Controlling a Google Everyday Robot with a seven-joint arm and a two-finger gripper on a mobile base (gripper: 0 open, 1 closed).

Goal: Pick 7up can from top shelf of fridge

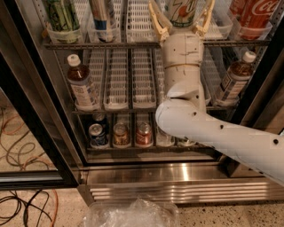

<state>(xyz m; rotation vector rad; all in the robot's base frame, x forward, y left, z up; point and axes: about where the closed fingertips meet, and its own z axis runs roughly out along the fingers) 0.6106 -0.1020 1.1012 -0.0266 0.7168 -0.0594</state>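
The 7up can [183, 13], pale with green lettering and a red dot, stands in a clear cup front on the top shelf [102, 45] of the fridge [177, 176]. Its lid is cut off by the top edge of the view. My gripper [181, 4] reaches up from below and straddles the can. One yellowish finger [158, 21] is to the can's left and one to its right, each with a small gap. The gripper is open. My white arm [213, 133] covers the middle and lower shelves behind it.
On the top shelf are a dark green patterned can [62, 15], a blue-and-white can [103, 15] and a red Coca-Cola can [261, 13]. Tea bottles [82, 84] [233, 80] stand on the middle rack and small cans [120, 134] below. A plastic bag [133, 213] and cables [22, 206] lie on the floor.
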